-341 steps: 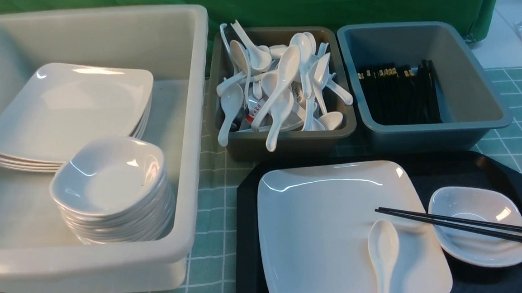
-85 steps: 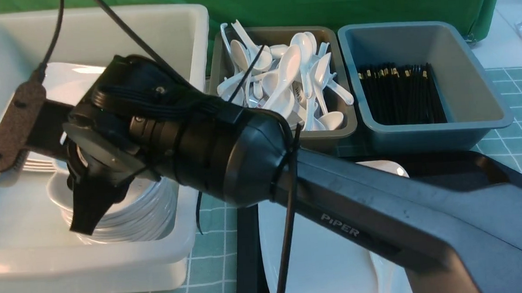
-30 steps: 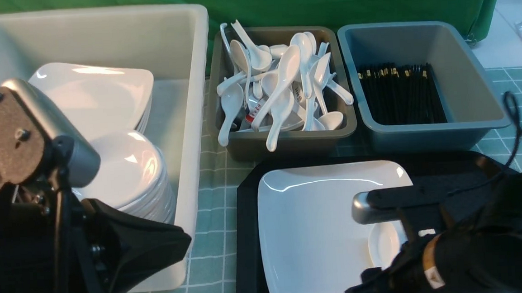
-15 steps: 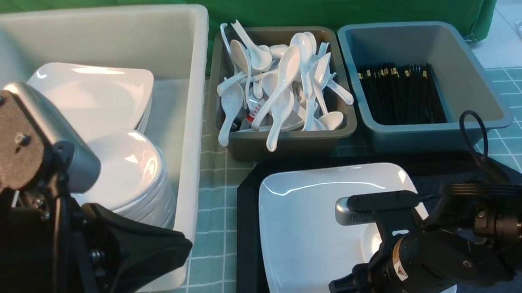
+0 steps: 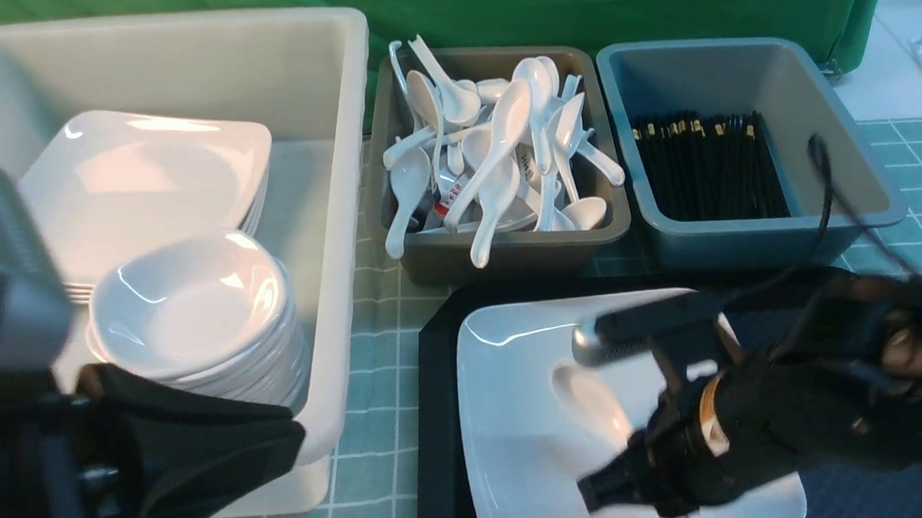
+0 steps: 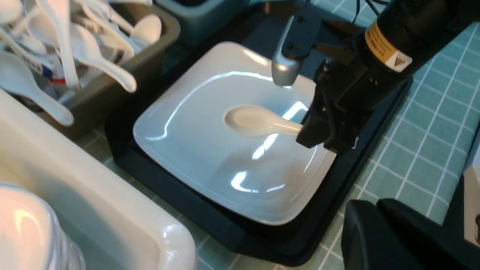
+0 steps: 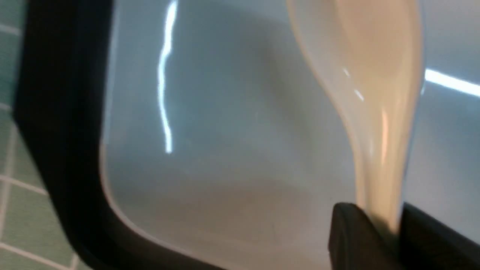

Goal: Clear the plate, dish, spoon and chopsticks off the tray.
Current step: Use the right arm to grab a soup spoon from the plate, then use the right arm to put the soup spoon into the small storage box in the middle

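Pinched the spoon [image 6: 258,122] by the handle in the right tool [image 6: 318,137], its bowl end out over the plate [image 6: 195,150] on the tray [image 6: 123,150]. Held the left tool [image 6: 373,210] pressed together near the front wall of the white tub [image 5: 330,219].

Spoon tub [image 5: 509,254] heaped (handles overhang rim); right gripper [image 6: 324,135] over plate [image 5: 519,416]

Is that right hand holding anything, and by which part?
The right hand pinches the white soup spoon by the middle of its handle.
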### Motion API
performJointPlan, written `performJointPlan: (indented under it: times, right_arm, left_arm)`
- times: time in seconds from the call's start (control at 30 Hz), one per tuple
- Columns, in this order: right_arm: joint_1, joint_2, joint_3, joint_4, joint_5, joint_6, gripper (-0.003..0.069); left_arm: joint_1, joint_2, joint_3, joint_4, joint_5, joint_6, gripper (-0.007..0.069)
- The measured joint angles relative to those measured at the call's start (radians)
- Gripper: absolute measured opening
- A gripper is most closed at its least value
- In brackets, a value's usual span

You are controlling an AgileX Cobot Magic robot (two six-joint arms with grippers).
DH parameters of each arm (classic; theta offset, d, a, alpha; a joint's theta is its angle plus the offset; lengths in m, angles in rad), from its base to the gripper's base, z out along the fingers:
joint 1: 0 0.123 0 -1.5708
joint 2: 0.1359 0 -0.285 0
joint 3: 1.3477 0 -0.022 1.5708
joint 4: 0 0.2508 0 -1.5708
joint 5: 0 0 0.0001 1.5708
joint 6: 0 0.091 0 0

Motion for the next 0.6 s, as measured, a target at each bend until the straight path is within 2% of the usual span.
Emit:
performJointPlan:
  times: [0.13, 0.3, 0.33, 0.43, 0.6]
  right_arm:
    - [-0.032, -0.048, -0.091, 0.003, 0.020, -0.058, 0.0127]
    - [-0.180, 0.007, -0.285, 0.003, -0.081, -0.165, 0.0127]
    - [-0.186, 0.017, -0.301, 0.003, -0.086, -0.168, 0.0127]
    - [-0.257, 0.126, -0.421, 0.003, -0.138, -0.200, 0.0127]
    - [-0.298, 0.353, -0.676, 0.003, -0.142, -0.214, 0.0126]
  left_arm:
    - [0.000, -0.039, 0.000, 0.007, -0.019, 0.001, 0.0017]
    - [0.000, -0.072, 0.000, 0.063, -0.043, 0.000, 0.0017]
    - [0.000, -0.073, 0.000, 0.067, -0.043, 0.000, 0.0017]
    - [0.000, -0.074, 0.000, 0.080, -0.043, -0.003, 0.0017]
    - [0.000, -0.074, 0.000, 0.085, -0.055, -0.004, 0.0017]
